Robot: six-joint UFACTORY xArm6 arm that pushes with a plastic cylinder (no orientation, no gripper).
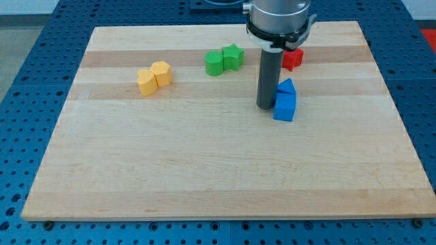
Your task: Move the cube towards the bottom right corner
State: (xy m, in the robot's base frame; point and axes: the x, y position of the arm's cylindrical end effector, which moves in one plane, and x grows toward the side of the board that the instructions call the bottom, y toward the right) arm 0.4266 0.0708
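Toward the bottom of the view, the wooden board point(225, 184) is lying bare, its bottom right corner well apart from the blue cube point(285, 107). At mid-board my tip point(265, 107), a plain rod with nothing to spread or pinch, is touching the cube's left side, so most of the push is remaining. Behind, a second blue block point(287, 86), a red block point(293, 58), two green blocks point(224, 59) and two yellow blocks point(154, 77) are sitting.

Arm end seen as a silver-grey metal cylinder point(281, 13), ringed by a black band with a white collar beneath. A straight dark-grey rod point(268, 78) is fitted below the collar, ending in my tip point(266, 107).
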